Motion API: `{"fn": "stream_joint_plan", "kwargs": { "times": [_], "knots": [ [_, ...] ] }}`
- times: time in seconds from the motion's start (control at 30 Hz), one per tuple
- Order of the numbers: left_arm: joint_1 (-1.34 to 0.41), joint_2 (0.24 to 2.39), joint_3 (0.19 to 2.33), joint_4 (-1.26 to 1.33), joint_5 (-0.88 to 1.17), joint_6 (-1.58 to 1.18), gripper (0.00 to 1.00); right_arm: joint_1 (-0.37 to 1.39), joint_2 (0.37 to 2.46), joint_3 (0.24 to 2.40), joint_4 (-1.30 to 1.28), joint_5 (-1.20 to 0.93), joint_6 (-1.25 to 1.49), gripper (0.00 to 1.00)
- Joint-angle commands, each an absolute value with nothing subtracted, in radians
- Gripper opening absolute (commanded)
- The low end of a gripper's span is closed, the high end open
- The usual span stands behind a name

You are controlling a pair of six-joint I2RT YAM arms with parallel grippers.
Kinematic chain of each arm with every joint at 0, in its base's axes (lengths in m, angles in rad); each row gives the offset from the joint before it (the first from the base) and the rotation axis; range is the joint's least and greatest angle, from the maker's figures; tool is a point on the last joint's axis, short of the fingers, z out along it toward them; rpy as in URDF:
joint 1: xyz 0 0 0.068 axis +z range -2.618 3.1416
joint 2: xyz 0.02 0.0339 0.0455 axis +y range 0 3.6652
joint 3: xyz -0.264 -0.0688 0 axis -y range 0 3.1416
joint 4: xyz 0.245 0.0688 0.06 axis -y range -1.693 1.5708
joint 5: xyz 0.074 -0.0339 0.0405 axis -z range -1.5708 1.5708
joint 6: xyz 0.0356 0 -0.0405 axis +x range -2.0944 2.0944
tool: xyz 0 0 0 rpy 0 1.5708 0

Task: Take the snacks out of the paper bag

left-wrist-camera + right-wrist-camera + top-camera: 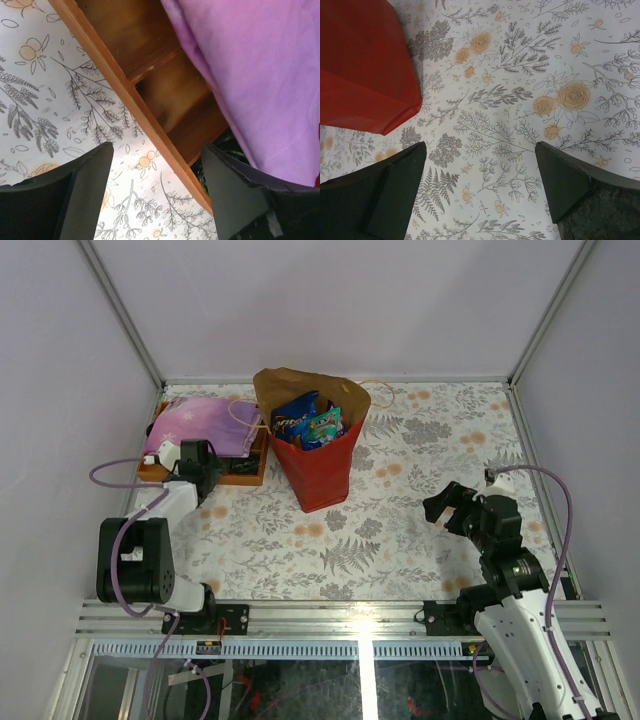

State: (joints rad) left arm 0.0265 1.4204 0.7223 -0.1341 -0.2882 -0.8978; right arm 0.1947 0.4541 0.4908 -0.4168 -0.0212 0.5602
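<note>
The snacks (308, 422) (a blue chip bag crowded by small glossy packets) are sitting inside the red paper bag (318, 465), which is standing upright ahead and to the left of the right gripper (481, 165), whose jaws are spread wide and holding nothing. The left gripper (157, 165), parted and likewise empty, is hovering over the near rim of the orange tray (150, 115), with the purple pouch (250, 75) lying just beyond its right finger. A clean pick likely means coming down through the bag's open mouth and lifting straight up, clear of the cord handles. Bare table (420, 530) is lying open around the right gripper, while the tray is crowding the left.
</note>
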Motion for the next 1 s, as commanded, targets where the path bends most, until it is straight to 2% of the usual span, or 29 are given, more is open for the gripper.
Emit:
{"fn": "stream_joint_plan", "kwargs": {
  "times": [0.0,0.1,0.33,0.43,0.57,0.77,0.83,0.97],
  "knots": [
    [0.062,1.477,0.753,-0.021,-0.245,-0.964,0.68,0.197,0.475,0.481,-0.345,-0.047,0.547,0.98],
    [0.07,1.53,0.755,0.01,-0.201,-0.988,0.53,0.198,0.481,0.479,-0.339,-0.049,0.546,0.98],
    [0.07,1.618,0.731,0.108,-0.102,-1.079,0.34,0.197,0.481,0.479,-0.338,-0.047,0.546,0.98],
    [0.071,1.634,0.718,0.139,-0.083,-1.133,0.28,0.197,0.484,0.479,-0.338,-0.048,0.545,0.98],
    [0.07,1.642,0.696,0.181,-0.086,-1.211,0.25,0.198,0.486,0.479,-0.338,-0.047,0.544,0.98],
    [0.07,1.654,0.701,0.149,-0.12,-1.363,0.11,0.197,0.49,0.484,-0.341,-0.049,0.543,0.98],
    [0.07,1.658,0.72,0.092,-0.134,-1.432,0.01,0.197,0.491,0.486,-0.342,-0.048,0.542,0.98],
    [0.071,1.686,0.816,-0.119,-0.165,-1.57,0.0,0.196,0.493,0.485,-0.342,-0.048,0.543,0.98]
  ]
}}
